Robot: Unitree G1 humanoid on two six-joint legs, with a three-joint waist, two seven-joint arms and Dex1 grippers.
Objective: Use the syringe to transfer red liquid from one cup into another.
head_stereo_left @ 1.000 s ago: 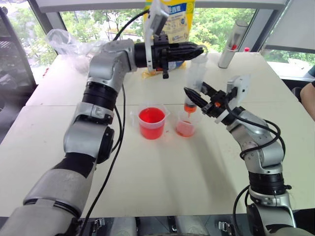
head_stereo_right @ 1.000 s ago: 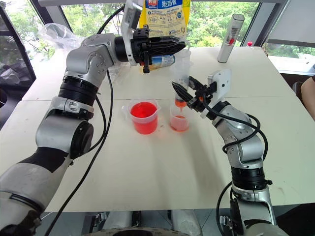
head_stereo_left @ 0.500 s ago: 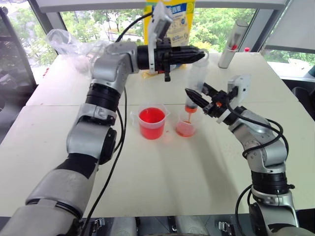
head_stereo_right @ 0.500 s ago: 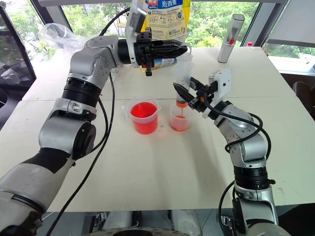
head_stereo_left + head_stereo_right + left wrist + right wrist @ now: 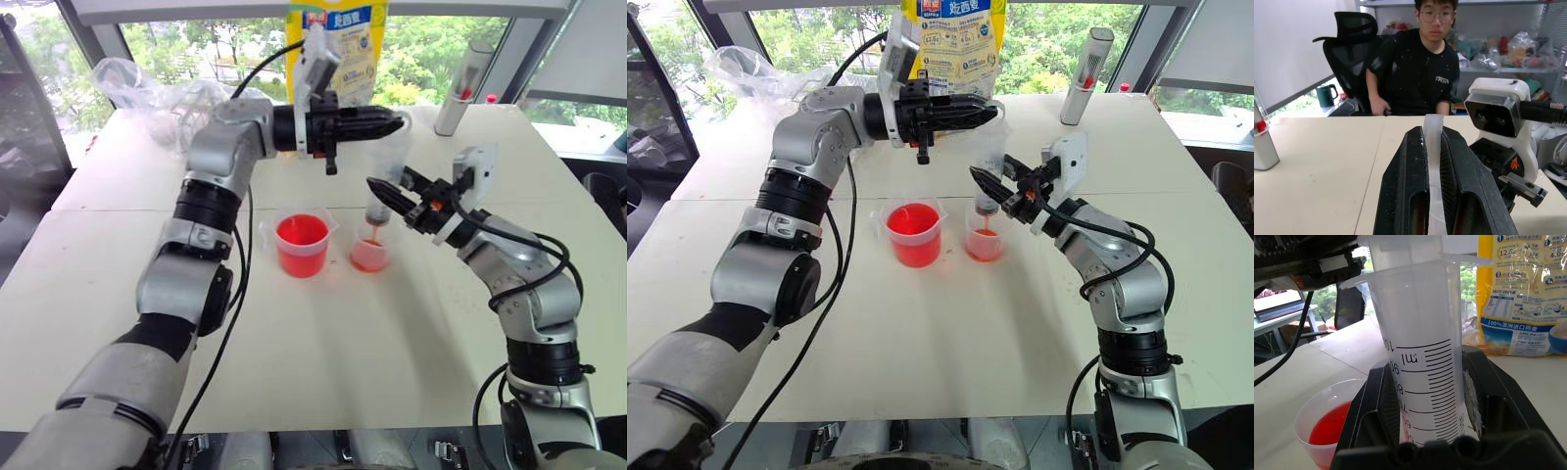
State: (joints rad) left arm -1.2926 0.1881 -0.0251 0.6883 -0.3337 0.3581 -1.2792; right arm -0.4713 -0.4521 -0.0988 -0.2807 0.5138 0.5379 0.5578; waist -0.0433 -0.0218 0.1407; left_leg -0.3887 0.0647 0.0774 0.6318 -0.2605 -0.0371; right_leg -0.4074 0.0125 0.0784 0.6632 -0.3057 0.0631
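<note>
The syringe (image 5: 390, 164) stands upright over the smaller cup (image 5: 370, 257), its orange-red tip dipping inside the rim. My right gripper (image 5: 379, 192) is shut on the lower barrel (image 5: 1418, 367), where the volume marks show. My left gripper (image 5: 397, 119) lies level and is shut on the plunger's top (image 5: 1432, 147). Red liquid (image 5: 369, 260) sits low in the smaller cup. Just to its left, the larger cup (image 5: 302, 245) with the side handle holds more red liquid (image 5: 300, 233).
A yellow bag (image 5: 338, 39) and a grey cylindrical bottle (image 5: 462, 86) stand at the far edge of the white table (image 5: 294, 333). Crumpled clear plastic (image 5: 147, 83) lies at the far left. A person (image 5: 1425, 63) sits in a chair beyond the table.
My left gripper has sunk a little with the plunger top. The right gripper and both cups stay where they were.
</note>
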